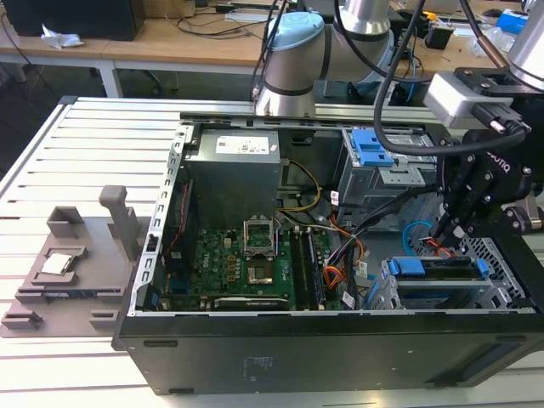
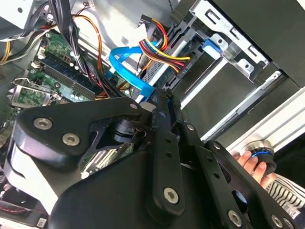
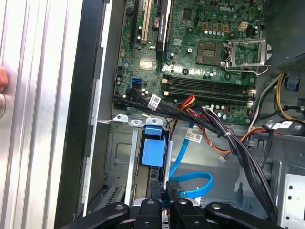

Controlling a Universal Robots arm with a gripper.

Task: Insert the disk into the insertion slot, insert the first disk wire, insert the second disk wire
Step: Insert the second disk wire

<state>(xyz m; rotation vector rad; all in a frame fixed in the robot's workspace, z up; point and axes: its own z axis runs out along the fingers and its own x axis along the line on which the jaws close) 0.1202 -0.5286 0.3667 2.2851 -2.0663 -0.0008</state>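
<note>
You can see the disk (image 1: 435,274) already seated in the insertion slot (image 1: 497,293), at the exterior view's right, near side of the open case, its blue carrier tabs showing. The gripper (image 1: 442,231) sits just above it, fingers pinched shut on a black connector with the blue data cable (image 3: 190,183). The wiring looks unfinished. I leave the print unread.

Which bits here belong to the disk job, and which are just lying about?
Job: disk, insertion slot, blue wire, gripper.
Lying about: grey fixture tray, taller cage with blue latch, processor socket, power supply.
</note>
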